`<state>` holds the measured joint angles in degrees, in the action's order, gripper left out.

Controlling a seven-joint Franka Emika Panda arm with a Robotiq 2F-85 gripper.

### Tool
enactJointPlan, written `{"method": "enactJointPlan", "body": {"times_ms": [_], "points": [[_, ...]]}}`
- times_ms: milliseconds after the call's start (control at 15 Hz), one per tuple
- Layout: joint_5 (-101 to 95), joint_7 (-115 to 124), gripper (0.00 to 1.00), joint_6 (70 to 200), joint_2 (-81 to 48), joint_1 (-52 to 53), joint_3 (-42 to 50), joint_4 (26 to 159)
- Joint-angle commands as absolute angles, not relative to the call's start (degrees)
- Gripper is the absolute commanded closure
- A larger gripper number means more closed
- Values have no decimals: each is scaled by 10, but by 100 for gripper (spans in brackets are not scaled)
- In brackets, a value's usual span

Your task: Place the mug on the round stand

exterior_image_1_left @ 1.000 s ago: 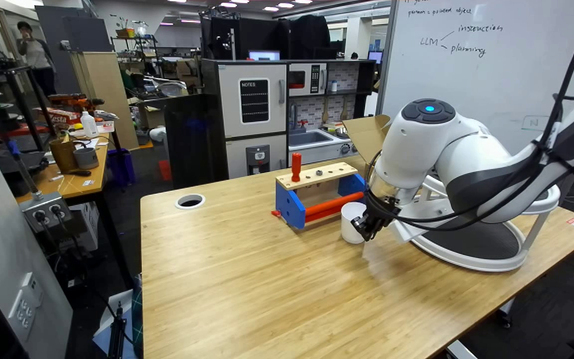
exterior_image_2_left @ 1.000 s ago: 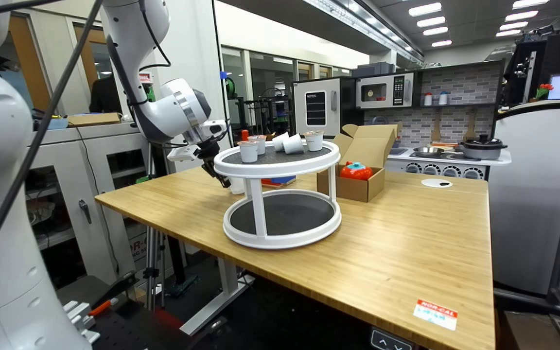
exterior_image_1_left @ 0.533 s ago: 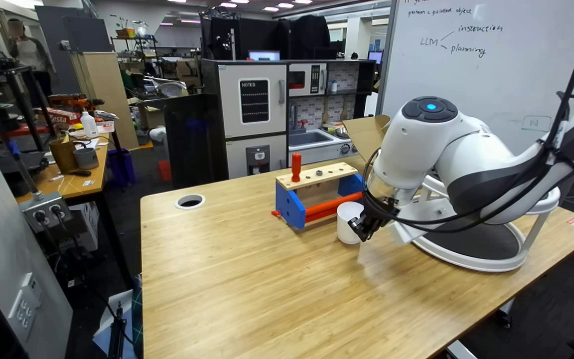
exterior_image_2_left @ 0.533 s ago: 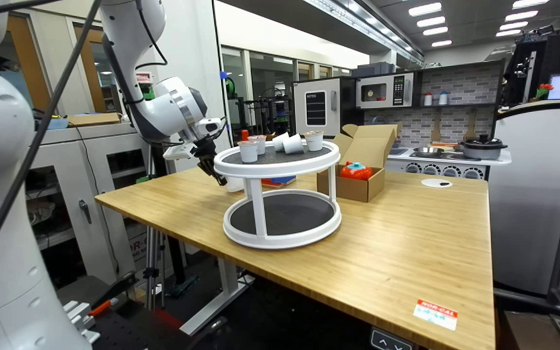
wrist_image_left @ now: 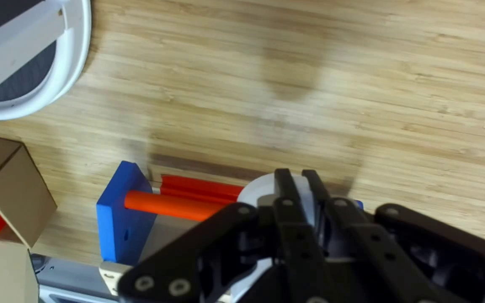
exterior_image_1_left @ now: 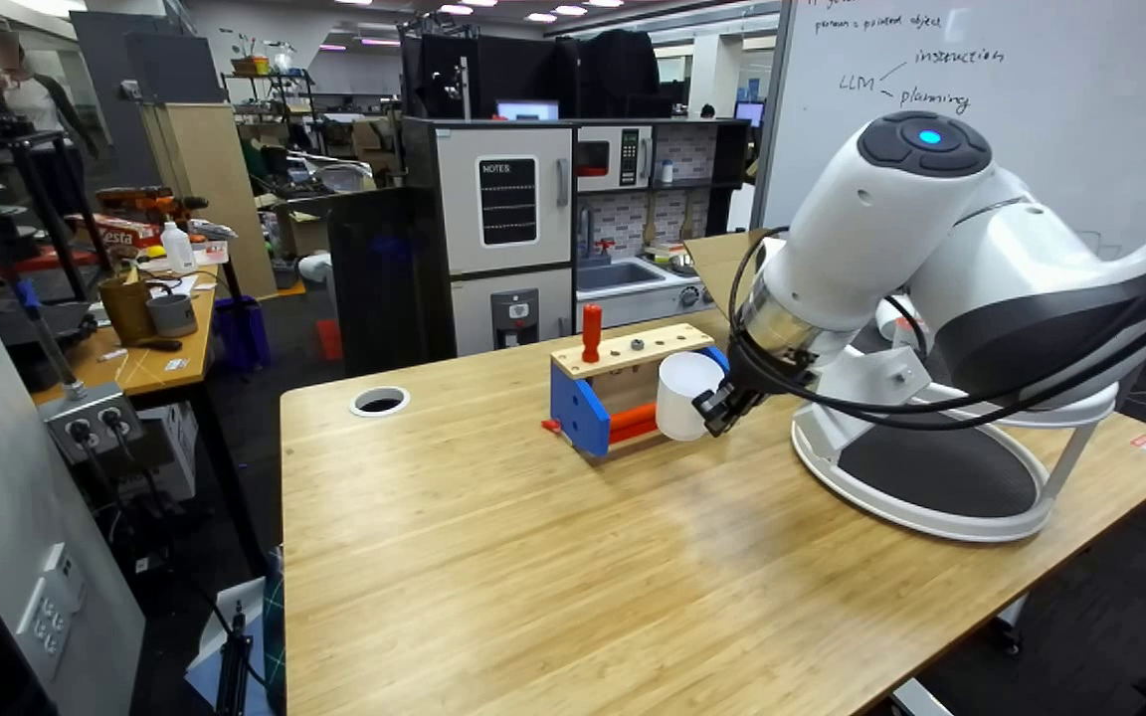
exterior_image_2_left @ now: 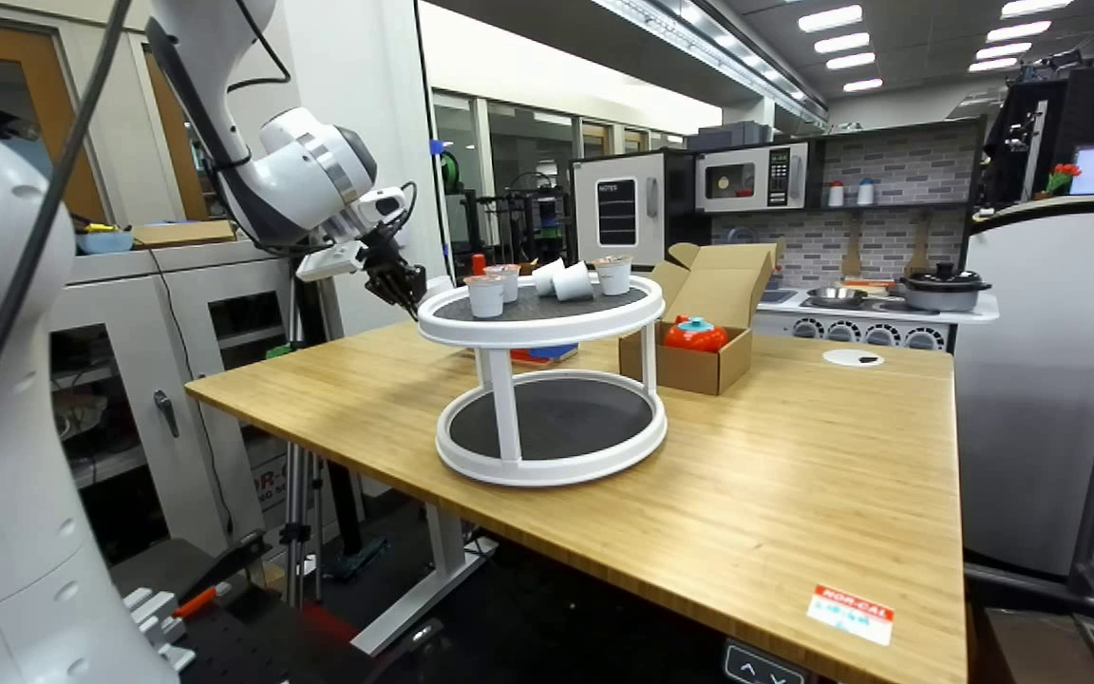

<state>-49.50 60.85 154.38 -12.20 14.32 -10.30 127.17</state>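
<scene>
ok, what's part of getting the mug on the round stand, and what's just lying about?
For the job:
white mug, held in the claw
two-tier round stand, the target

Lying about:
small white cups on the stand
blue-red-orange rack
cardboard box
red pot or kettle in the box

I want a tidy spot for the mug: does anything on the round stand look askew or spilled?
Yes: two white cups look tipped over on top of the round stand. That seems odd because the three other cups visible there stand upright. No spill is visible.
</scene>
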Motion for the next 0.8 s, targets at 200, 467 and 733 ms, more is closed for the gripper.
{"method": "enactJointPlan", "body": {"times_ms": [200,467,733], "points": [[-478,548,98,1511,-47,143,-111,1325],[-470,521,98,1522,6,146,-119,1354],[-403,481,98,1524,62,157,-124,1385]]}}
